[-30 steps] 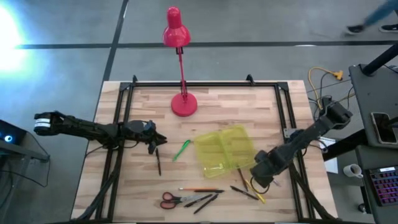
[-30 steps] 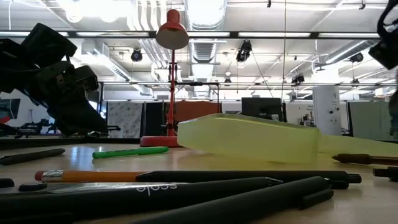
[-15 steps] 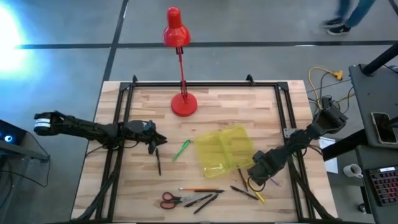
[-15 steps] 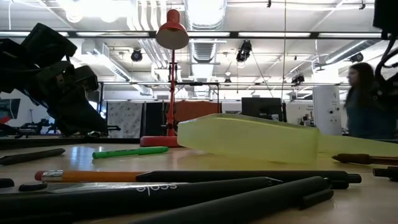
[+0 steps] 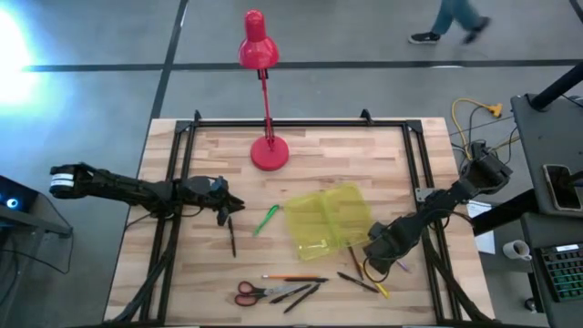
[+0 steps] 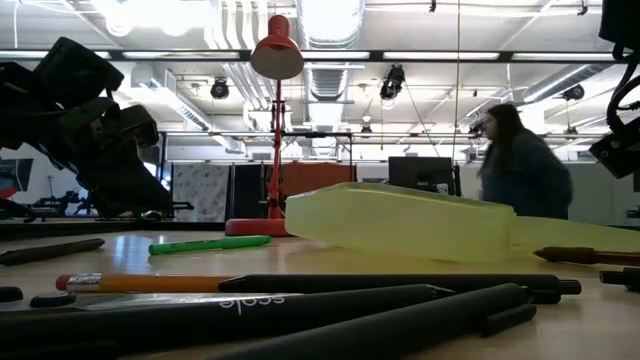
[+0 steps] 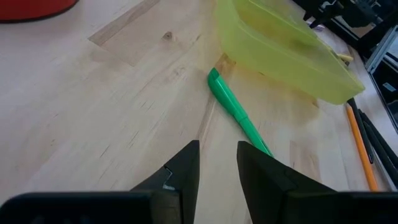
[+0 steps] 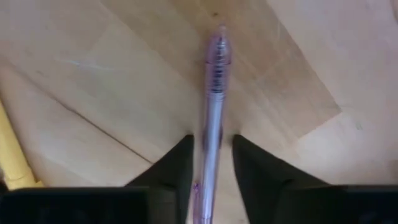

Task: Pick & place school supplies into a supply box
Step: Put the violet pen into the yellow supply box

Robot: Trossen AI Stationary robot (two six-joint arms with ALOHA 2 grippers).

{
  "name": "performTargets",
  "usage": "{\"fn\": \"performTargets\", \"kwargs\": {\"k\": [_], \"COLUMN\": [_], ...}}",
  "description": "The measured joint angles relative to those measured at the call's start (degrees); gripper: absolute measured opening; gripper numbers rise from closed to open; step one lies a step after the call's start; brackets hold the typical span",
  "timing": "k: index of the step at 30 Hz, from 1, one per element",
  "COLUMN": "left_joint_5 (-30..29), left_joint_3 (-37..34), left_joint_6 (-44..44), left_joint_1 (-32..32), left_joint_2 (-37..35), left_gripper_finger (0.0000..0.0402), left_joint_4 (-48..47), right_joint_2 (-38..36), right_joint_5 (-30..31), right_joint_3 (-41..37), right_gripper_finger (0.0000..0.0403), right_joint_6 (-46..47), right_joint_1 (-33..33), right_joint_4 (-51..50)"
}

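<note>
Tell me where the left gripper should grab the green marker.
Grip the green marker mid-barrel, coming straight down with fingers across its width. It lies flat and alone on the wood, just clear of the supply box; the left gripper sits just short of it.

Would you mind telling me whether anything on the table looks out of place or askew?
Nothing looks damaged or spilled. The supply box lies open and skewed to the table edges, and pens and pencils lie scattered beside it. The right end effector straddles a clear pen.
</note>
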Motion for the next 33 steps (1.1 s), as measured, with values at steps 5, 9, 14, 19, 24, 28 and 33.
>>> {"fn": "performTargets", "kwargs": {"k": [5, 9, 14, 19, 24, 28, 33], "left_joint_5": [0.0, 0.0, -0.2, -0.2, -0.2, -0.2, -0.1], "left_joint_3": [0.0, 0.0, 0.0, 0.0, 0.1, 0.1, 0.1], "left_joint_6": [0.0, 0.0, 0.0, 0.0, 0.0, -8.6, -24.6], "left_joint_1": [0.0, 0.0, 0.0, 0.0, 0.0, 0.0, 0.0], "left_joint_2": [0.0, 0.0, 0.0, 0.0, 0.0, 0.0, 0.0], "left_gripper_finger": [0.0092, 0.0092, 0.0092, 0.0092, 0.0092, 0.0092, 0.0092], "left_joint_4": [0.0, 0.0, 0.0, 0.0, 0.0, -0.1, -0.1], "right_joint_2": [0.1, 0.1, -2.8, -7.0, -11.1, -12.6, -9.3], "right_joint_5": [-0.7, -2.0, -2.8, -1.2, 12.8, 22.9, 23.8], "right_joint_3": [0.0, 0.6, 4.4, 6.3, 7.1, 7.1, 7.2], "right_gripper_finger": [0.0023, 0.0021, 0.002, 0.0019, 0.0019, 0.0019, 0.0019], "right_joint_6": [1.8, 2.8, 2.5, 7.4, 12.4, 12.4, 4.4], "right_joint_1": [0.0, 0.0, 0.0, 0.0, -2.1, -7.8, -17.4], "right_joint_4": [0.3, 0.3, 4.2, 11.1, 17.9, 19.8, 32.7]}}
